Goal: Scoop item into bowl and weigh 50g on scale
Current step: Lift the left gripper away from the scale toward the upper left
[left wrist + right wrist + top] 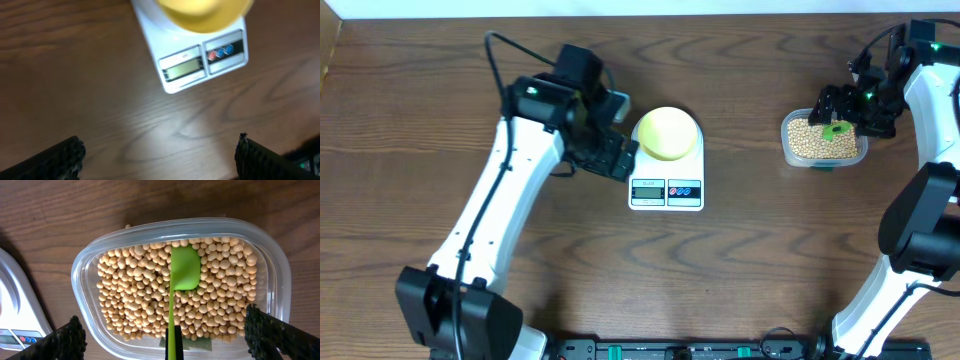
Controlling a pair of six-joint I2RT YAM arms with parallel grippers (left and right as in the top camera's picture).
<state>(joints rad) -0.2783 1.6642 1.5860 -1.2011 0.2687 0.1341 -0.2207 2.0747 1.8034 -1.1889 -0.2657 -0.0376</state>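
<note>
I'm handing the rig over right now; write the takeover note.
Left gripper: open, over the table beside the scale.
Right gripper: open, above the clear tub of beans; the green scoop lies in them, ungripped.
Bowl: on the scale's platform, looks empty.
Done: bowl placed.
Left: grasp scoop, transfer beans, weigh out 50g. Display unreadable.
</note>
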